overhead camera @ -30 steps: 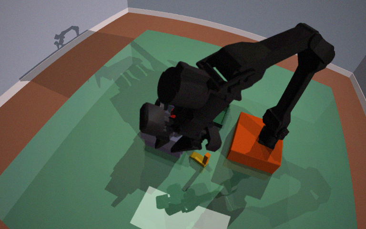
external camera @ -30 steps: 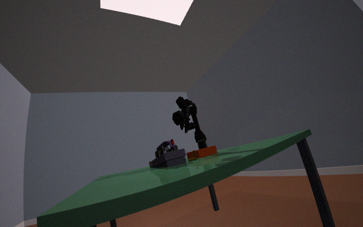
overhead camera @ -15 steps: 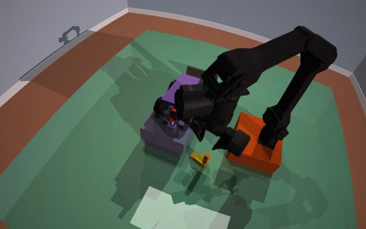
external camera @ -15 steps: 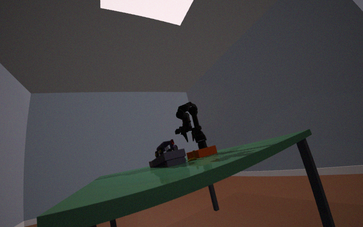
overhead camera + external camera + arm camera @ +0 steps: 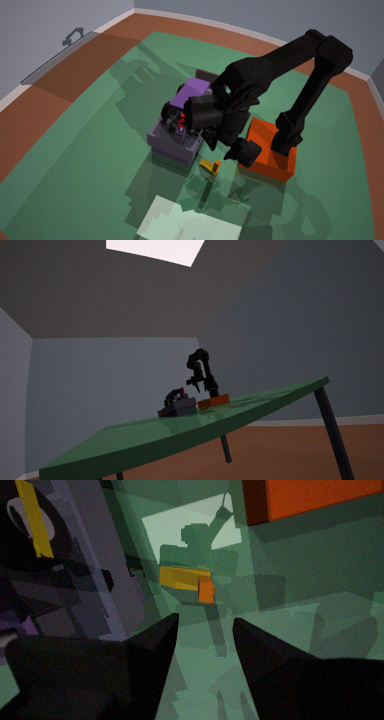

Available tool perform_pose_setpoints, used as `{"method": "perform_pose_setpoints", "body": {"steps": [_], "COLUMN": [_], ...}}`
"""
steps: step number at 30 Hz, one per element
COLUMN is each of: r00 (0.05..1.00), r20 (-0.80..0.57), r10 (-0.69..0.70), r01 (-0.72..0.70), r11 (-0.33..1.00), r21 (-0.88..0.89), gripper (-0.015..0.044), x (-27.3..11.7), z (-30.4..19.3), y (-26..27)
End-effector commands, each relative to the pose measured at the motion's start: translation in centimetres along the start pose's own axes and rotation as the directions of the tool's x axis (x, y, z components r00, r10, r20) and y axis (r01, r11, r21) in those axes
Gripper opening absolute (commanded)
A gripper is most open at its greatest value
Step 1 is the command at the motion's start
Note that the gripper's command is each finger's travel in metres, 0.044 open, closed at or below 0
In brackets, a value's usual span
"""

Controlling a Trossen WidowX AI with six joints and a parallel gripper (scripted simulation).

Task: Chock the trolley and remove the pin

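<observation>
The purple trolley [image 5: 189, 91] [image 5: 173, 394] stands on the grey-lilac ramp [image 5: 169, 144] [image 5: 185, 406] [image 5: 102, 535]. The red-headed stop pin [image 5: 181, 120] [image 5: 182, 390] stands upright in its holder at the ramp's near, uphill end. The yellow chock [image 5: 206, 164] [image 5: 205, 404] [image 5: 179, 578], with its orange handle [image 5: 216, 166] [image 5: 206, 590], lies on the table beside the ramp's uphill end. My gripper [image 5: 219, 154] [image 5: 202, 391] [image 5: 206, 621] is partly open and empty, above the table near the chock and pointing down. The wrist view shows the chock beyond the fingertips. The green tray is not visible.
The orange base block [image 5: 219, 400] [image 5: 320, 497] under the arm stands to the right of the chock in the top view. A brown board [image 5: 205, 74] stands at the ramp's far end. A bright light patch [image 5: 195, 223] lies on the green table.
</observation>
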State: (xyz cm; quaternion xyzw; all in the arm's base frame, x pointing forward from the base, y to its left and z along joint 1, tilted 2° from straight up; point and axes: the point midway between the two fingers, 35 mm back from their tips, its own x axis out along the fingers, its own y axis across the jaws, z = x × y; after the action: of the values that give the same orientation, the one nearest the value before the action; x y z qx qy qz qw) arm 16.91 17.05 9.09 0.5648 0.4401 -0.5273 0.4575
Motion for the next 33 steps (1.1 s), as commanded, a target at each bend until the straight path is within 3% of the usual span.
{"method": "perform_pose_setpoints", "body": {"steps": [1, 33], "r00": [1.0, 1.0], "r20": [0.006, 0.007], "r10": [-0.009, -0.009], "r01": [0.009, 0.009], "r11": [1.0, 1.0], "r21": [0.005, 0.005], "gripper": [0.019, 0.019], "x": [1.4, 6.0], "z": [0.2, 0.3], "y": [-0.2, -0.4]}}
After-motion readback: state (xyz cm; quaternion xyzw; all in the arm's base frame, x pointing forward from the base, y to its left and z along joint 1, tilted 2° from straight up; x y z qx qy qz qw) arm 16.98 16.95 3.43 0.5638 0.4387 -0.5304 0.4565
